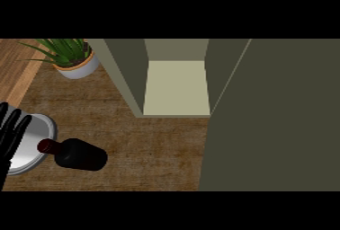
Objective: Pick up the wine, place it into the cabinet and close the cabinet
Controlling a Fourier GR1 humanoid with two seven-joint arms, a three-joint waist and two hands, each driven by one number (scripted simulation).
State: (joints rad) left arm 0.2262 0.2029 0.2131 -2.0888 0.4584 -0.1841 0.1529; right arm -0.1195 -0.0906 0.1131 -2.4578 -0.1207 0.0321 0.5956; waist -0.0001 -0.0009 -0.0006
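A dark wine bottle [78,153] with a reddish cap lies on the brown counter at lower left, its neck pointing left over the edge of a grey plate [36,134]. My left hand [11,130] shows at the left edge with straight fingers, over the plate and just left of the bottle's cap, holding nothing. The cabinet [176,85] stands open at top centre, showing a pale inner shelf. Its olive door [272,117] swings out and fills the right side. My right hand is out of sight.
A potted green plant [72,56] in a white and orange pot stands at top left, close to the cabinet's left wall. A lighter wooden strip [15,67] runs along the counter's left edge.
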